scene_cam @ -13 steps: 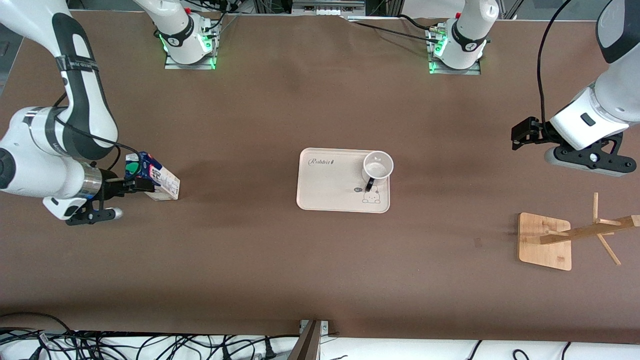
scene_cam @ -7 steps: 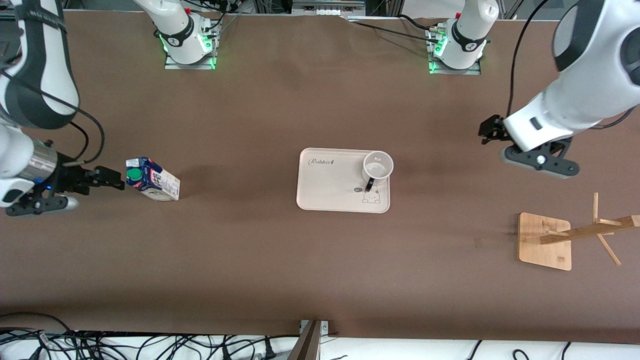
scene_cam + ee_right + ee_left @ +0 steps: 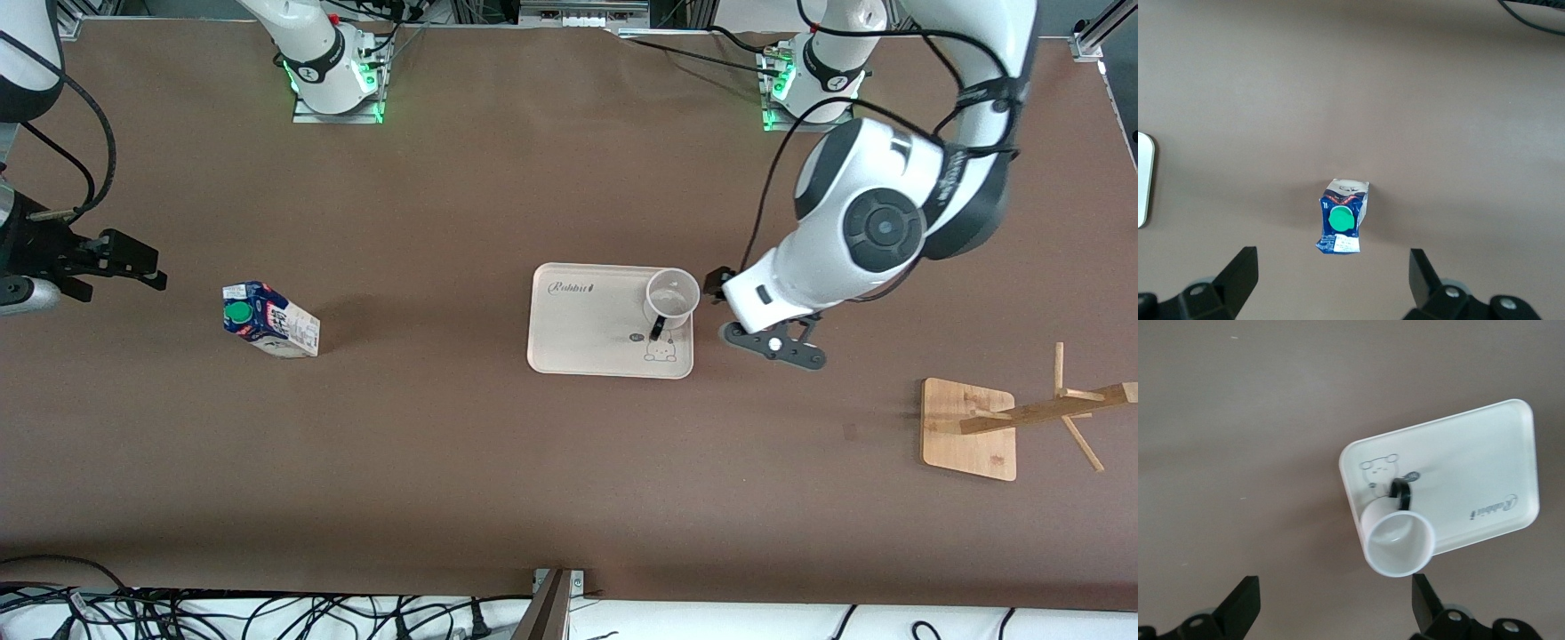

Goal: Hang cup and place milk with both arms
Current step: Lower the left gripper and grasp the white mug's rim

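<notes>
Your left tool [image 3: 714,286] hangs over bare worktop [image 3: 498,462] just beside the tray [image 3: 578,342] at the left arm's end of it, and the cup [image 3: 672,296] is the thing right next to it: the cup stands upright on the tray's corner closest to that tool, mouth up, with its black loop handle [image 3: 656,328] pointing toward the front camera. In the left wrist view the tool's fingers [image 3: 1239,608] are spread wide with nothing between them, and the cup [image 3: 1399,543] sits just off the line between them, closer to one finger than the other, so you would need a small shift toward the tray to centre on it. The tray rim lies between tool and cup; judge your height with that in mind. The wooden rack [image 3: 1022,418] stands near the left arm's end of the worktop, nearer the front camera than the tray, with open worktop between. Your right tool [image 3: 133,267] is over the right arm's end of the worktop, fingers [image 3: 1238,280] likewise apart and empty. The milk [image 3: 269,320] stands on the worktop close by it, a little toward the tray, green cap up, with clear room on every side and a long open stretch to the tray.
</notes>
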`<state>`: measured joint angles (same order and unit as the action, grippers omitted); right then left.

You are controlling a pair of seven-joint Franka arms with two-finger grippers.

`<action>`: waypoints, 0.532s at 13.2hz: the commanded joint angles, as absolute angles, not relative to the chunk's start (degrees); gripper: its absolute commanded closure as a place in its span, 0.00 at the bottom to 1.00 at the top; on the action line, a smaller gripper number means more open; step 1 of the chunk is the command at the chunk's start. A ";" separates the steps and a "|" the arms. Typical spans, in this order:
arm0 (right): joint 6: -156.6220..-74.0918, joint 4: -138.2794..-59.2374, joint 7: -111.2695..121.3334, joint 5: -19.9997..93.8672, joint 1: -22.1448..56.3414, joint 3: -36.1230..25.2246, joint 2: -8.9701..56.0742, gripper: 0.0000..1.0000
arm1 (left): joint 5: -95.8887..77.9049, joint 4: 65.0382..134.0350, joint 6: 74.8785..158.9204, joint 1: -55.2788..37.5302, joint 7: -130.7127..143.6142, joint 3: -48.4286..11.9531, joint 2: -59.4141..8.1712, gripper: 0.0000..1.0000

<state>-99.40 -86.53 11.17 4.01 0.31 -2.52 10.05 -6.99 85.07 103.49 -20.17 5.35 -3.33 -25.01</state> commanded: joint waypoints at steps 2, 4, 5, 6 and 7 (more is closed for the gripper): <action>-97.22 -82.97 10.37 3.08 0.26 -2.29 10.55 0.00 | -8.17 85.59 108.26 -26.80 7.91 -2.72 -28.73 0.00; -95.28 -82.79 8.27 2.29 0.26 -2.02 10.55 0.00 | -8.17 88.23 109.33 -28.90 7.73 -2.73 -28.74 0.00; -95.62 -82.79 8.17 2.20 0.44 -1.93 10.55 0.00 | -8.09 89.63 109.42 -29.52 7.91 -2.72 -28.74 0.00; -95.80 -82.79 8.09 2.11 0.53 -1.76 10.55 0.00 | -6.78 90.95 109.42 -29.53 7.65 -2.81 -28.65 0.00; -95.80 -82.79 8.00 2.20 0.53 -1.67 10.55 0.00 | -5.38 92.88 110.12 -30.23 7.56 -2.81 -28.30 0.00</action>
